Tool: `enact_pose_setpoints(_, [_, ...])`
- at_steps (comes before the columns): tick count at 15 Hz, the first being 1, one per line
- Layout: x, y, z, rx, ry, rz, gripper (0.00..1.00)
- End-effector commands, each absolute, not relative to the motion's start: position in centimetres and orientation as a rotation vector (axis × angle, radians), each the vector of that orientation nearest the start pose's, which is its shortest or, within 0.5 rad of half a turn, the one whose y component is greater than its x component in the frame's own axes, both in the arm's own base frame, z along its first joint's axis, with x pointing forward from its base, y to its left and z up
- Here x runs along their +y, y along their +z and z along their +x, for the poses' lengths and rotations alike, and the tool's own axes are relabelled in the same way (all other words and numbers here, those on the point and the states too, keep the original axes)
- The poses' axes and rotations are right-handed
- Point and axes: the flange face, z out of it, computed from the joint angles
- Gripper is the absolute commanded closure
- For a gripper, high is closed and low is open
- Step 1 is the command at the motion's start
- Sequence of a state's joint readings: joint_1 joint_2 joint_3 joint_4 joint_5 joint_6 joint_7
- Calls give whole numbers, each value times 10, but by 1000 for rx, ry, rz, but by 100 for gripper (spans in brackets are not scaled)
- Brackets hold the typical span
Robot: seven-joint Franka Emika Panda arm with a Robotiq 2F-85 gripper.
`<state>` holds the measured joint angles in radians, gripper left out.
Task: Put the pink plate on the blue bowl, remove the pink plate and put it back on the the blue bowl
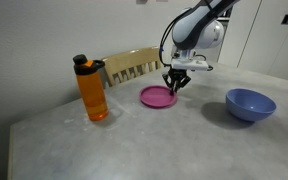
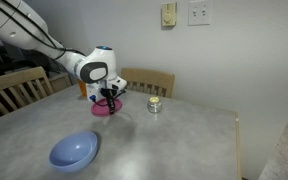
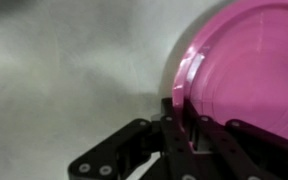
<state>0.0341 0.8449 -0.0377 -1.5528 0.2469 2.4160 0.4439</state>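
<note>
The gripper [image 1: 175, 84] is reaching down onto the edge of the pink plate [image 1: 156, 96], which is lying flat on the grey worktop [image 1: 184, 145]. It is meeting the plate on the side facing the blue bowl [image 1: 250, 104].

In the wrist view the gripper [image 3: 187, 125] is straddling the rim of the pink plate [image 3: 249, 70]. One dark finger is sitting outside the rim and the other just inside, and the two are drawn close together, so they look clamped on it.

The blue bowl [image 2: 74, 151] is sitting upright and well apart from the pink plate [image 2: 102, 108] and the gripper [image 2: 111, 100]. An orange bottle [image 1: 92, 90] is standing on the far side of the plate from the bowl.
</note>
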Motion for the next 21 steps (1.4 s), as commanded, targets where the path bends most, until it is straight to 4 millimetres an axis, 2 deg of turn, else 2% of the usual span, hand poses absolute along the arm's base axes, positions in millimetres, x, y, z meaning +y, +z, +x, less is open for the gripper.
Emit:
enact_pose_setpoints(1, [2,150,703,906,30,-2837,100])
enact_pose_setpoints(2, [3,154,702,906,25,-2836,97])
enact_pose_setpoints(7, [7,176,696,880,5,-2858,97])
enact_pose_setpoints(12, [1,202,682,841,-42,-2873,97])
enact_pose_setpoints(16, [-17,215,662,783,-69,-2883,97])
enact_pose_setpoints(21, [-55,220,632,658,-103,-2918,97])
